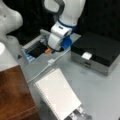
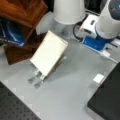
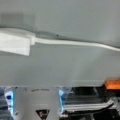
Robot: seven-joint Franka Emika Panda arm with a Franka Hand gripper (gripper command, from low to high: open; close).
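In a front view my gripper [image 1: 50, 48] hangs well above the table, near an open grey tray [image 1: 30, 46] with a dark inside. A small orange piece [image 1: 47, 51] shows right at its tip, but it is not held. A white cable with a small white block [image 1: 51, 61] runs across the table just in front. The wrist view shows the same white block [image 3: 15, 43] and its cable [image 3: 75, 43] on the grey table, with the orange piece [image 3: 112, 83] at the right edge. The arm's white and blue hand [image 2: 96, 37] appears at a front view's top right.
A white spiral pad [image 1: 58, 96] [image 2: 48, 52] leans on a metal stand. A black box on a grey base [image 1: 96, 51] [image 2: 107, 100] carries a small white square [image 1: 86, 55] [image 2: 99, 78]. A wooden block [image 1: 15, 95] and wooden shelf [image 2: 22, 11] stand nearby. A white robot base [image 2: 68, 10] stands behind.
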